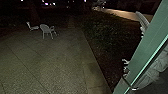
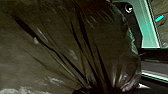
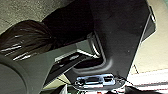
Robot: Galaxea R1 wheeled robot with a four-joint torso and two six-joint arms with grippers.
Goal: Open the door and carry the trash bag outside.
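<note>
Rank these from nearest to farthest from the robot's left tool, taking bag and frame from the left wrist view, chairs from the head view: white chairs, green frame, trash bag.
1. Trash bag, right up close.
2. Green frame, on the robot's right.
3. White chairs, out on the paving, ahead left.

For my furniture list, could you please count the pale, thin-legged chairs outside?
2: one chair on the far part of the grey paving, a second just right of it; more may be hidden behind them.
</note>
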